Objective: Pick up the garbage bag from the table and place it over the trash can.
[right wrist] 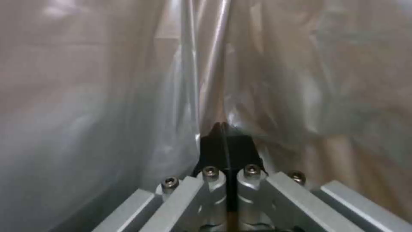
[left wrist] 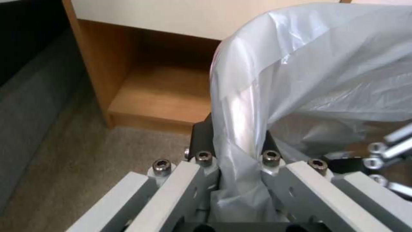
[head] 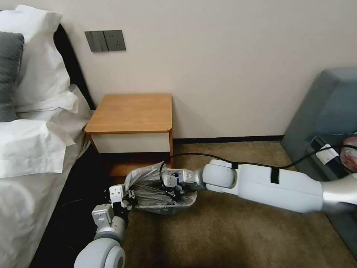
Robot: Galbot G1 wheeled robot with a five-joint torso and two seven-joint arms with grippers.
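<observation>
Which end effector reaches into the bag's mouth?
The right end effector; it sits inside the garbage bag, while the left end effector grips the bag's outer edge.

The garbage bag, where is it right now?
In the head view, the garbage bag drapes the trash can on the carpet before the table, between both end effectors.

A bed (head: 33, 156) with white sheets and white pillows (head: 37, 74) stands at the left, a grey cushion (head: 9, 70) at its head. Grey wall switches (head: 105, 40) sit above. A grey-blue armchair (head: 327, 111) stands on brown carpet (head: 238, 238).
</observation>
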